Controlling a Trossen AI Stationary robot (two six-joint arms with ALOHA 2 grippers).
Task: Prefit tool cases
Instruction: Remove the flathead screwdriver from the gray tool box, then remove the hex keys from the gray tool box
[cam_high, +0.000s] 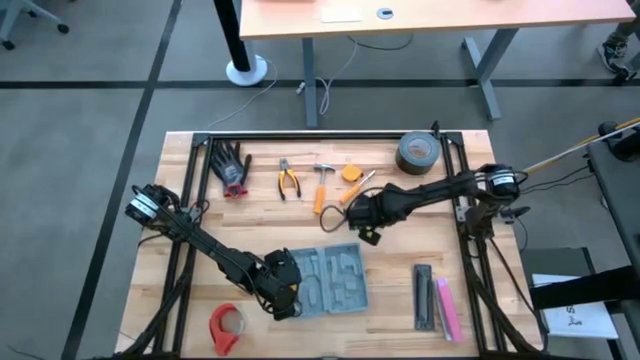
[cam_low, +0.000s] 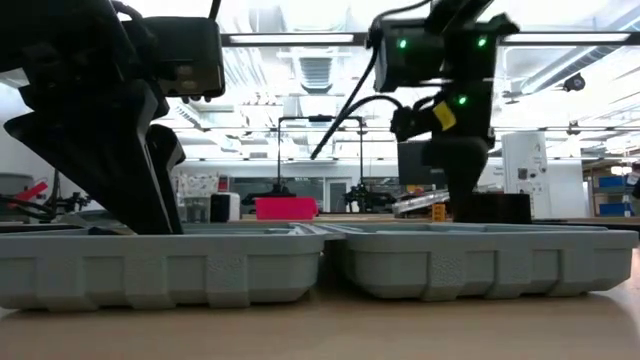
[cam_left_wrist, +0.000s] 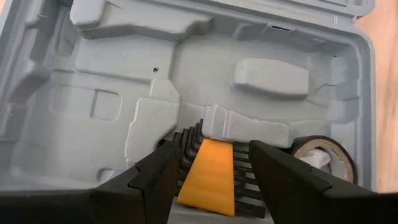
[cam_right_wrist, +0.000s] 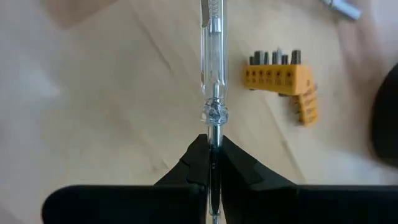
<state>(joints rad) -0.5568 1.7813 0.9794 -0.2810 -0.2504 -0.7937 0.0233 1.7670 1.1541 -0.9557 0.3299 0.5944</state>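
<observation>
The blue-grey tool case (cam_high: 330, 280) lies open at the table's near middle, its grey moulded tray (cam_left_wrist: 143, 93) up. My left gripper (cam_high: 283, 290) is down in the case's left half, on an orange holder of black hex keys (cam_left_wrist: 211, 168). My right gripper (cam_high: 365, 225) is just beyond the case's far edge, shut on a clear-handled screwdriver (cam_right_wrist: 212, 56). In the low view my left arm (cam_low: 100, 130) reaches into the case (cam_low: 160, 265) and my right gripper (cam_low: 445, 195) hangs behind it. My left gripper has the hex key set between its two fingers (cam_left_wrist: 155, 180), which come slanting down from the table's left. The black keys' outer sides (cam_left_wrist: 181, 155) fill the gap. The set rests in a slot of the tray. My right gripper pinches the screwdriver's metal shaft (cam_right_wrist: 213, 134) between its two fingertips, just below the clear handle's collar. The fingers point down. The screwdriver sticks out sideways from the fingertips (cam_low: 418, 205), lifted clear of the table.
A small tape roll (cam_left_wrist: 324, 158) lies in the tray beside the keys. Gloves (cam_high: 232, 168), pliers (cam_high: 289, 182), a hammer (cam_high: 322, 185), an orange tape measure (cam_right_wrist: 280, 81) and a grey tape roll (cam_high: 417, 152) lie along the far side. A red tape roll (cam_high: 227, 325) and black and pink bars (cam_high: 435, 300) lie near.
</observation>
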